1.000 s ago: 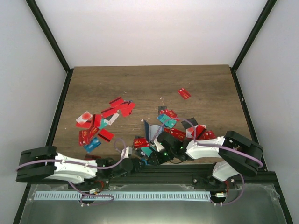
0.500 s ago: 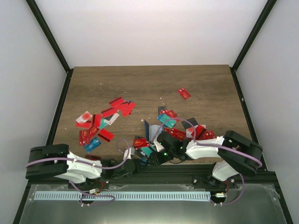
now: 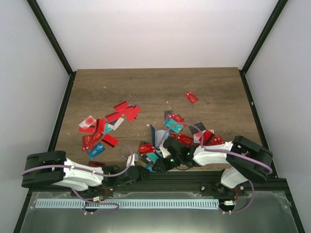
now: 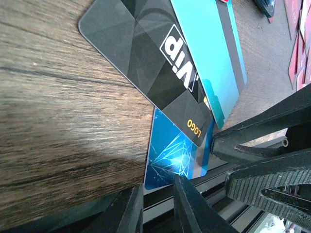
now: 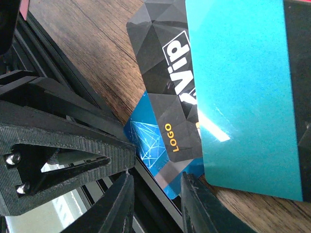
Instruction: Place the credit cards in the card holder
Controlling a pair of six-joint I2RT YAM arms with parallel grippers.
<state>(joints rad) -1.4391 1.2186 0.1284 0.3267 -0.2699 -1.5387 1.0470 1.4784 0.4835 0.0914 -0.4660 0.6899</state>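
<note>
A blue credit card [image 4: 177, 155] hangs over the table's near edge, under a black VIP card [image 4: 146, 63] and a teal card [image 4: 209, 43]. My left gripper [image 4: 158, 183] has its jaws a narrow gap apart at the blue card's near edge, and one fingertip overlaps the card. My right gripper [image 5: 155, 182] is nearly shut and faces the same blue card [image 5: 155, 145] from the other side. Both grippers, left [image 3: 142, 171] and right [image 3: 156, 165], meet at the front edge. The dark navy card holder [image 3: 156, 135] stands just behind them. More red cards [image 3: 104, 131] lie to the left.
A black metal rail [image 3: 194, 180] runs along the table's near edge, right under both grippers. Further cards [image 3: 206, 138] are piled by the right arm, and a lone red card [image 3: 191, 97] lies farther back. Black frame posts stand at the table's sides.
My left gripper's jaws have narrowed and its arm has shifted slightly along the front edge. The right arm and the cards have stayed put.
</note>
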